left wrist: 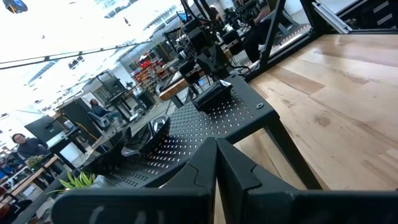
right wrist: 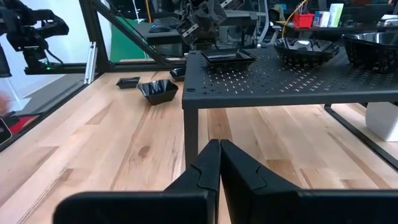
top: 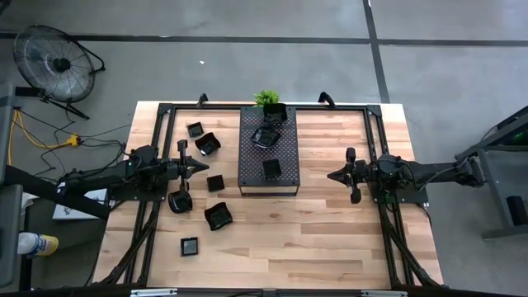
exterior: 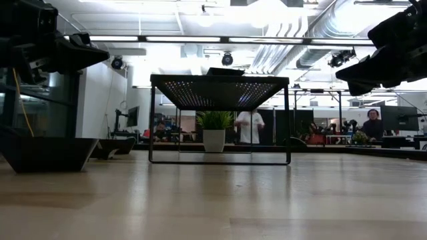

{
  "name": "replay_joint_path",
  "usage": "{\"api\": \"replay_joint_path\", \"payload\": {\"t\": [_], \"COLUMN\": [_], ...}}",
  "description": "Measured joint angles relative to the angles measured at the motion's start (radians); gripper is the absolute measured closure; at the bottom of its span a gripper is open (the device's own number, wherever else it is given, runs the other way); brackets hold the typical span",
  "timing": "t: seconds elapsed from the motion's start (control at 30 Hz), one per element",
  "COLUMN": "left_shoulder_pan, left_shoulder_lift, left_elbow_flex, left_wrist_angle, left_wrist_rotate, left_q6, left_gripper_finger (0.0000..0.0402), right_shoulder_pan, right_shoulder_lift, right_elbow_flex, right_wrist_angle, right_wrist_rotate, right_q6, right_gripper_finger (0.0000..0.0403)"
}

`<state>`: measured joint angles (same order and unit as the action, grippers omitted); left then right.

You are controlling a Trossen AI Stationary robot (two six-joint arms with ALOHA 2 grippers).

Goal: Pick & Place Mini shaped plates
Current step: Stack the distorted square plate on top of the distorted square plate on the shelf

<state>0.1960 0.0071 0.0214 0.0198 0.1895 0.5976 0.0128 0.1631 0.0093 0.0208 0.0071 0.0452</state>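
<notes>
The plates lay in two groups: three sat on the raised tray at the table's middle, namely a square one near its front, a wavy-rimmed one further back and one more at its far end beside the plant, while six lay loose on the table to the tray's left. Among the loose ones were a small square, a larger tilted one, a flat square just beside the tray, a rounded one, a deep squarish one and a low square nearest the front. They looked glossy, rigid and light, probably slippery and likely to chip if dropped, so the raised rim, pinched with one finger inside and one outside, seemed the best hold. Most were close to square with no clear long axis, and the loose ones sat at mixed angles, mouths up, except the tilted one, which leaned toward the tray. The left gripper was clenched on nothing, hanging above the loose plates and pointing at the tray. The right gripper was likewise clenched and empty, on the tray's other side, pointing at it
</notes>
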Motion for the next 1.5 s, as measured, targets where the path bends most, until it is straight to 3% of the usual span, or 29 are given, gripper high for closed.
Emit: {"api": "replay_joint_path", "payload": {"t": [0.93, 1.33, 1.5], "left_shoulder_pan": [0.000, 0.000, 0.000], "left_shoulder_lift": [0.000, 0.034, 0.118], "left_elbow_flex": [0.000, 0.008, 0.107], "left_wrist_angle": [0.056, -0.016, -0.137], "left_wrist_rotate": [0.036, -0.158, -0.163], "left_q6": [-0.090, -0.208, -0.221], "left_gripper_finger": [0.0400, 0.0388, 0.0360], "right_shoulder_pan": [0.000, 0.000, 0.000], "right_shoulder_lift": [0.000, 0.000, 0.000], "right_elbow_flex": [0.000, 0.000, 0.000], "right_wrist_angle": [0.000, 0.000, 0.000], "right_wrist_rotate": [0.000, 0.000, 0.000], "right_q6": [0.000, 0.000, 0.000], "right_gripper_finger": [0.0395, 0.0397, 0.0397]}}
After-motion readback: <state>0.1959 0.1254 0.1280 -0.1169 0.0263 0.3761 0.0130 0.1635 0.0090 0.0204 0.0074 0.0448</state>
